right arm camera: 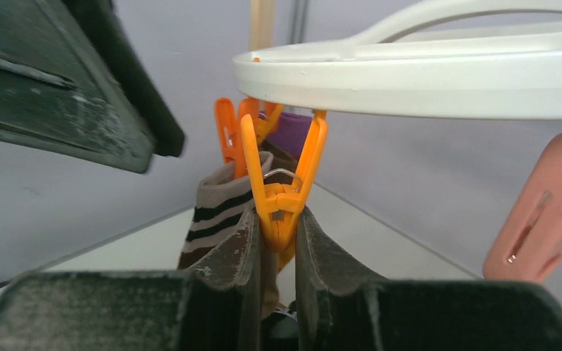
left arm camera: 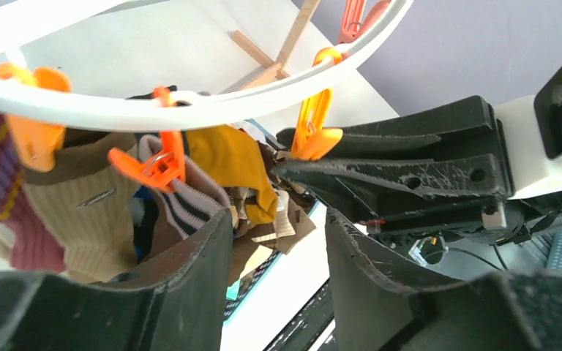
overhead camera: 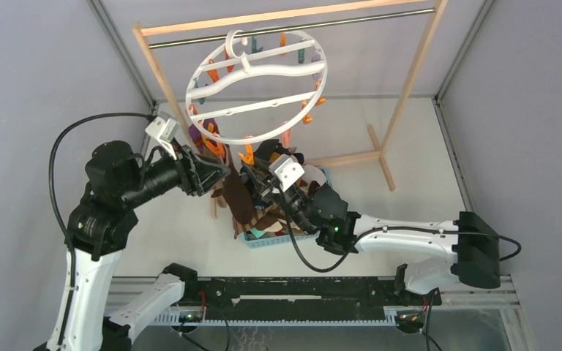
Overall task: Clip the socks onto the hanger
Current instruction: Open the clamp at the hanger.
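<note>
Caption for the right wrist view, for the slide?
Right gripper closed on an orange clothespin hanging from the white hanger, striped sock beside it.

Plain grey-lavender walls (overhead camera: 36,66) enclose a flat white surface (overhead camera: 424,168) on three sides. A light wooden-framed rack with a metal rod (overhead camera: 411,80) stands toward the back, under even light.

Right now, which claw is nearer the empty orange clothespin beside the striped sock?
Right. The right claw grips that clothespin; the left claw is open, off beside the striped sock.
</note>
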### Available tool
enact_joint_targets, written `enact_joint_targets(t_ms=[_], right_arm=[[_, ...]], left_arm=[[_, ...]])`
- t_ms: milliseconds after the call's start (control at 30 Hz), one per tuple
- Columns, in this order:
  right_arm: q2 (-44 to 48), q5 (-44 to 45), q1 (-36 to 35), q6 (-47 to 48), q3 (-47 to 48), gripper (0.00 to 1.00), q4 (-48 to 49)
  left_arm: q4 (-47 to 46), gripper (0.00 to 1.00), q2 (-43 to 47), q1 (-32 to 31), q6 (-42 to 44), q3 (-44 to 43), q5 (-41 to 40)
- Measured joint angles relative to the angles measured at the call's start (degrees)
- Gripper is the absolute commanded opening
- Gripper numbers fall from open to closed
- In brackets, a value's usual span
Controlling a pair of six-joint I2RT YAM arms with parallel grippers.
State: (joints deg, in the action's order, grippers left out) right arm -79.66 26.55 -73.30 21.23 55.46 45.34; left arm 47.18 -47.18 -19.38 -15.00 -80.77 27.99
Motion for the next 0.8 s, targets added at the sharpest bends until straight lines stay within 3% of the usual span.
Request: enact_joint_targets(t_ms=[167,367,633,800], right_arm=[[3.5,-8.8,1.3,-8.0,1.9,0.01,-8.8],[7.0,-20.4,5.2,-19.1,2.1,0.01,-14.8],[7.5,-31.7,9.3,-31.2,2.1,0.01,-15.3],[7.4,-35.6,10.7,-37.6,2.1,0.00,-13.1]], left_arm=[[-1.0,0.67,-3.2,0.0,-0.7,-1.6,4.8],[-3.2,0.70,-5.0,0.0,-1.1,-1.9,10.6],[-6.5,0.82,-4.3,0.0,-3.3,-1.7,13.5],[-8.2,0.84,-4.0,0.0,-5.0,-1.0,13.8]])
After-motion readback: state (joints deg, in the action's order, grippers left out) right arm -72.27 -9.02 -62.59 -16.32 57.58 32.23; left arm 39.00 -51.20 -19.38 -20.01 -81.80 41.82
